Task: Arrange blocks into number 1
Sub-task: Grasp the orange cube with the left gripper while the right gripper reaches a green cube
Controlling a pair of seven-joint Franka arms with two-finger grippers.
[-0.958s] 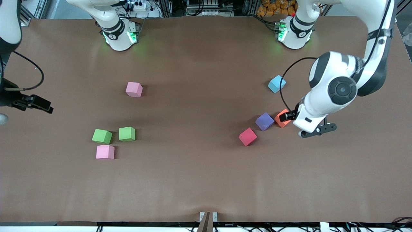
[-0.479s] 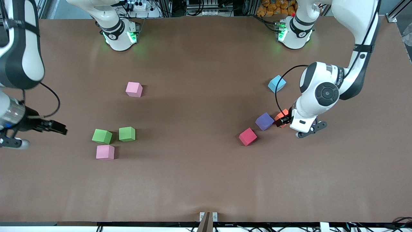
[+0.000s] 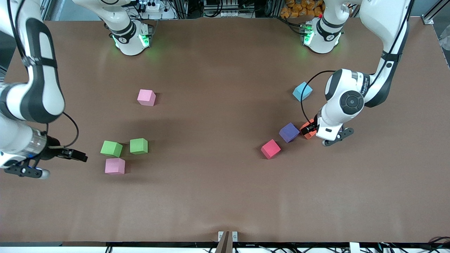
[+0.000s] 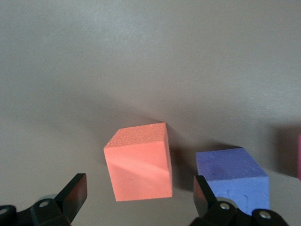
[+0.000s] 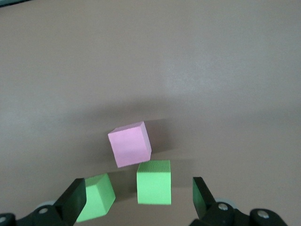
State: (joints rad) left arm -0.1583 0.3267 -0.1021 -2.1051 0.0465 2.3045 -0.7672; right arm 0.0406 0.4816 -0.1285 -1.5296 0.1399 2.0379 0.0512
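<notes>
The left gripper [image 3: 310, 128] is hanging low over the small matte orange cube [image 3: 306, 127], its black fingers [image 4: 75, 192] spread wide with the cube [image 4: 139, 161] sitting between them, untouched by either one. That orange block is lying toward the left arm's end of the brown table [image 3: 225, 196], just beside the matte purple cube [image 3: 289, 132], and the small red cube [image 3: 270, 149] is sitting a little nearer to the front camera than the purple one. The light blue cube [image 3: 302, 91] is resting farther from the camera than all three. The right gripper [image 3: 76, 155] is hovering with its fingers [image 5: 74, 199] parted and holding nothing, near the cluster at the right arm's end: two green cubes [image 3: 111, 148] [image 3: 139, 146] sitting side by side, and one pink cube [image 3: 115, 166] lying just nearer to the camera than them. A second pink cube [image 3: 146, 97] is sitting well apart, farther from the camera.
</notes>
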